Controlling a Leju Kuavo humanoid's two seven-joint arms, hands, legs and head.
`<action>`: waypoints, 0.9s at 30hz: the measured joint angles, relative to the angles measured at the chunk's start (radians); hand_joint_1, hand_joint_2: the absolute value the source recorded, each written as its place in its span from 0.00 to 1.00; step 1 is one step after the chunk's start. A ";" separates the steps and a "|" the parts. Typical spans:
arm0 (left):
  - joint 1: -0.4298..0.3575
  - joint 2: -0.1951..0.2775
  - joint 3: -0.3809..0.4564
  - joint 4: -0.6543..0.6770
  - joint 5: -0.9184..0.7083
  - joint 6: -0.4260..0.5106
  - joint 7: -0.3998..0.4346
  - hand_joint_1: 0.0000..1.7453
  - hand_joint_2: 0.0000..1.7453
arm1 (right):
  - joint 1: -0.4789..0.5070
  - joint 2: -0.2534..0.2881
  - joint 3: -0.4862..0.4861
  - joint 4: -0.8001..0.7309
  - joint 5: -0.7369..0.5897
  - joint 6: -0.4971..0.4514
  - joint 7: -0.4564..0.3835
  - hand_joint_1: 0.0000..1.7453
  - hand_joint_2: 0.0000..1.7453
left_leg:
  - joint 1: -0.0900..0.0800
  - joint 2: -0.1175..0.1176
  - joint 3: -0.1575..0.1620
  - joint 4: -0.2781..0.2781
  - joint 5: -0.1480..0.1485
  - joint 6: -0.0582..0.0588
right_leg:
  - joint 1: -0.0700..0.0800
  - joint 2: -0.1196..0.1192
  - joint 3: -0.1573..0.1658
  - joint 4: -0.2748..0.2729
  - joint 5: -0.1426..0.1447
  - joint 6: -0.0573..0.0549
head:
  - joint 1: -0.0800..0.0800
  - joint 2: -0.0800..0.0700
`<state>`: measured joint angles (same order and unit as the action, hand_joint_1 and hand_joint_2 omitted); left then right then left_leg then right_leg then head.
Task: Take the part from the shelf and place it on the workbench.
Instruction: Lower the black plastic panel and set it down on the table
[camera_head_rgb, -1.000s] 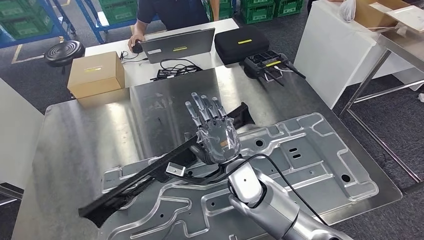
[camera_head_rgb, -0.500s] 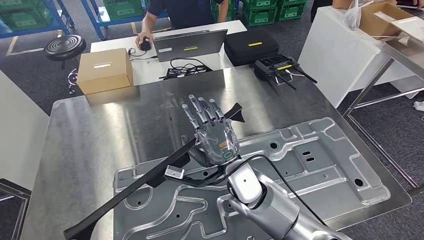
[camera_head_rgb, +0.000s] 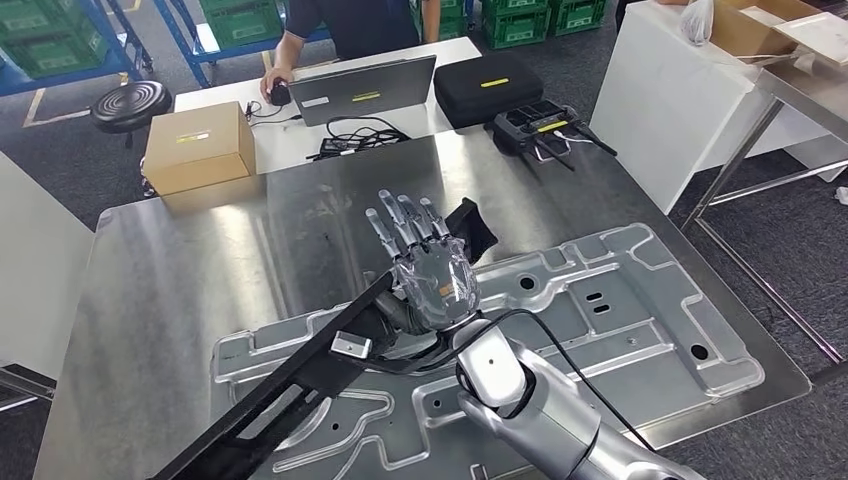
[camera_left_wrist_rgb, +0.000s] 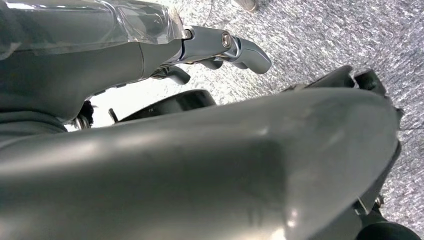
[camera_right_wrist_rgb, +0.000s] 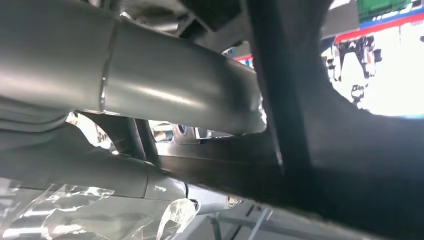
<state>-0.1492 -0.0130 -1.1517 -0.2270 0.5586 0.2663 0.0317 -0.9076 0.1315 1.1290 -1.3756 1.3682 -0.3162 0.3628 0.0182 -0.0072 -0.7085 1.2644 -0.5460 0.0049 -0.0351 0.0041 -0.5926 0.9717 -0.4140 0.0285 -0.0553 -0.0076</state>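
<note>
Looking down, you see the right hand (camera_head_rgb: 428, 268) with fingers spread upward, its thumb under the long black plastic part (camera_head_rgb: 300, 370), which slants from seven to one o'clock over the stamped silver metal panel (camera_head_rgb: 620, 320) on the steel workbench (camera_head_rgb: 170, 290). At eleven o'clock sits a cardboard box (camera_head_rgb: 197, 148); at twelve, a grey laptop (camera_head_rgb: 362, 90); their yellow labels are unreadable. Whether the left hand (camera_left_wrist_rgb: 220, 47) holds anything, you cannot tell.

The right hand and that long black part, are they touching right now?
Touching. In the right wrist view the thick grey thumb lies against the long black part; in the head view the right hand sits on the part with fingers extended.
</note>
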 joint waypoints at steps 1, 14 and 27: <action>0.000 0.000 0.000 0.000 0.000 0.000 0.000 0.00 0.00 | 0.000 0.000 0.000 0.000 -0.001 0.001 0.000 0.00 0.00 | 0.002 0.000 0.028 -0.048 0.025 -0.001 | 0.000 0.000 0.000 0.000 0.001 0.002 | 0.000 0.000; 0.001 -0.002 0.001 0.000 -0.005 -0.005 0.002 0.00 0.00 | -0.022 -0.029 -0.025 -0.016 -0.171 0.019 0.117 0.00 0.00 | -0.009 -0.004 0.143 -0.294 0.120 0.025 | 0.009 -0.002 -0.003 -0.019 0.019 0.021 | 0.001 0.000; 0.004 0.009 0.019 0.000 0.008 0.000 0.011 0.00 0.00 | -0.029 -0.224 -0.298 -0.084 -0.923 -0.268 0.097 0.00 0.00 | -0.013 0.002 0.142 -0.297 0.122 0.032 | 0.008 0.004 -0.007 -0.022 0.025 0.040 | 0.001 0.000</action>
<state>-0.1450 -0.0035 -1.1324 -0.2270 0.5665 0.2663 0.0428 -0.9366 -0.0925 0.8308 -1.4591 0.4453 -0.5838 0.4601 0.0053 -0.0048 -0.5660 0.9677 -0.4244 0.0366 -0.0272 0.0078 -0.5993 0.9499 -0.3886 0.0689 -0.0546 -0.0076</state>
